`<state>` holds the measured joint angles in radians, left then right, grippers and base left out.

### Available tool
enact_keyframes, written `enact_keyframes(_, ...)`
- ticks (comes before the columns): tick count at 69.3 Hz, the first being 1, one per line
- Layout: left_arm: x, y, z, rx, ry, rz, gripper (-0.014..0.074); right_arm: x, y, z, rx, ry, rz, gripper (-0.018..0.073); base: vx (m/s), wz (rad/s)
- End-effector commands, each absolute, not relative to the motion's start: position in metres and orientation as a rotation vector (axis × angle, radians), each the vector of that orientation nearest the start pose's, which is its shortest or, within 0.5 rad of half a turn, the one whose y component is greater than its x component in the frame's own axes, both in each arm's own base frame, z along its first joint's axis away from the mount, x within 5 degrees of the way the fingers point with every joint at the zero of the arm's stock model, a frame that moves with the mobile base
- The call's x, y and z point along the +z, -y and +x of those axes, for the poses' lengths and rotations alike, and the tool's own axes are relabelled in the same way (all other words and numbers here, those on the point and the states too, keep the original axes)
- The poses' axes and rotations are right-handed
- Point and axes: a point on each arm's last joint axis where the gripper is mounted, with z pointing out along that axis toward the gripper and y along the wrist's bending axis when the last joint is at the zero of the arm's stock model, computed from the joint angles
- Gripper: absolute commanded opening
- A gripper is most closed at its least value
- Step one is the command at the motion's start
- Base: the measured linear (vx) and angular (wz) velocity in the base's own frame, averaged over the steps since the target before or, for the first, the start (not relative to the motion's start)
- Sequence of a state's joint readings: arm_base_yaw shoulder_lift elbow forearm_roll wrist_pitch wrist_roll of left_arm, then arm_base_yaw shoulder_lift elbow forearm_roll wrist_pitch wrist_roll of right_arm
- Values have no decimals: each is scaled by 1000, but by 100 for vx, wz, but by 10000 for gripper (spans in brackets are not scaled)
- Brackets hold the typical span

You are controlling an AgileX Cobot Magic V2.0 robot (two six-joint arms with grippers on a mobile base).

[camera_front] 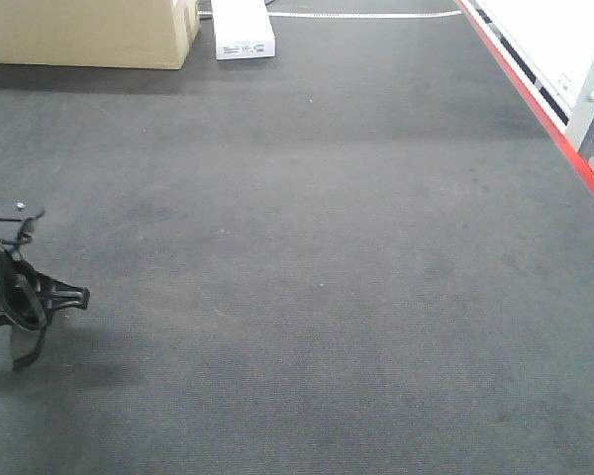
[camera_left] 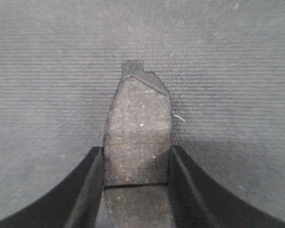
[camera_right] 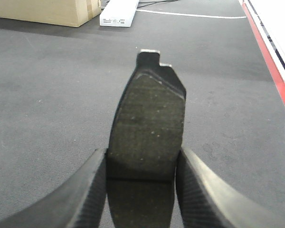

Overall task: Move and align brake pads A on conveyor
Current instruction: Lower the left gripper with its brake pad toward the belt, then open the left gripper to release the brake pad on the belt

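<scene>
Each gripper holds one brake pad A over the conveyor (camera_front: pixel 317 257). In the left wrist view a dark-grey pad (camera_left: pixel 137 118) with a thin groove sits between the black fingers (camera_left: pixel 85 190). My left gripper (camera_left: pixel 137 166) is shut on it, close above the ribbed belt (camera_left: pixel 47 95). In the front view that gripper (camera_front: pixel 28 327) hangs at the far left edge. My right gripper (camera_right: pixel 141 164) is shut on a second pad (camera_right: pixel 147 114), held higher above the belt (camera_right: pixel 52 95) with its notched end pointing away. The right gripper does not show in the front view.
A cardboard box (camera_front: pixel 89 30) and a white box (camera_front: pixel 244 28) stand at the belt's far left end. The red strip (camera_front: pixel 554 129) runs along the right edge, with a white structure (camera_front: pixel 564 49) beyond it.
</scene>
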<state>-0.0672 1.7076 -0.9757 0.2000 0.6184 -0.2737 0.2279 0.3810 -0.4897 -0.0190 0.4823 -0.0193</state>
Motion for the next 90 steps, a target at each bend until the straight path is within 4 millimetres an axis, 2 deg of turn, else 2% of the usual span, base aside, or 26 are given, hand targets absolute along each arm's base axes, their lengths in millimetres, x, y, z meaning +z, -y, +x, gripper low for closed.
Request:
enact_keyframes(1, 191, 13, 328, 121, -2738, -62, 212, 327, -18, 81, 121, -1720, -229, -5, 0, 0)
enact_keyframes(10, 178, 12, 330, 141, -2774, -45, 289, 327, -18, 81, 121, -1720, -229, -5, 0, 0)
enact_keyframes(21, 174, 11, 331, 170, -2784, -15, 358, 327, -18, 81, 121, -1720, -229, -5, 0, 0)
enact_keyframes(35, 180, 10, 331, 191, -2770, 1, 389, 327, -18, 81, 121, -1720, -229, -5, 0, 0)
enact_keyframes(43, 192, 9, 328, 189, -2741, -3, 388, 327, -18, 81, 121, -1720, -229, -5, 0, 0)
enact_keyframes(58, 228, 9, 318, 174, -2639, -16, 388, 327, -18, 81, 121, -1720, -229, -5, 0, 0)
enact_keyframes(68, 267, 9, 302, 137, -2515, -42, 388, 327, -18, 81, 121, -1720, -229, -5, 0, 0)
enact_keyframes(78, 315, 13, 271, 35, -2369, -20, 388, 327, -18, 81, 121, -1720, -229, -5, 0, 0)
enact_keyframes(90, 367, 19, 222, -104, -2182, 36, 388, 327, -18, 81, 121, -1720, -229, -5, 0, 0)
